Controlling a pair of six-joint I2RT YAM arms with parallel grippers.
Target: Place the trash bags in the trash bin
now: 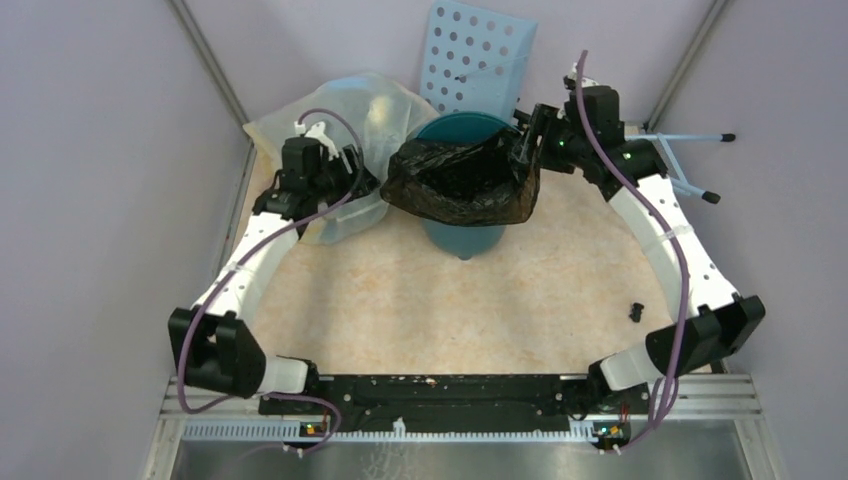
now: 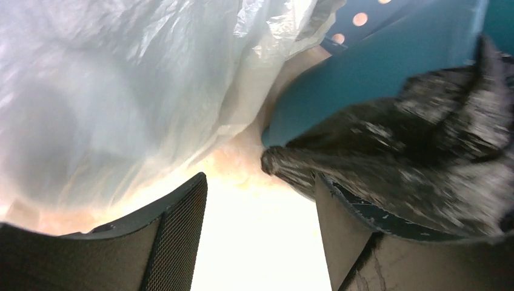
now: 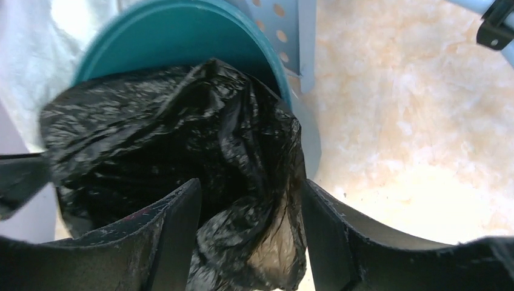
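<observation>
Right gripper [image 3: 250, 194]: jaws are held apart; black film hangs loosely in the gap, apparently not pinched.
Left gripper [image 2: 257, 188]: jaws are spread, with bare table [image 2: 260, 242] seen between; the bag's edge is blurred beside one finger.
Trash bag [image 1: 462, 180]: draped across the bin's mouth, sagging down the near side, between both grippers.
Trash bin [image 1: 462, 238]: stood upright, mid-rear.
Translucent bag [image 1: 370, 110]: bulging, just left of the bin.

Mounted at either end of the black base bar [image 1: 450, 390], the left arm [image 1: 240, 272] and right arm [image 1: 682, 250] share white link shells, blocky black joint housings and a purple cable [image 1: 262, 238] apiece. The right arm's white shell carries small holes, with green lights [image 1: 627, 155] farther from the bar. The left gripper [image 2: 260, 182] has dark jaws, one with a mesh-textured pad [image 2: 179, 233].
</observation>
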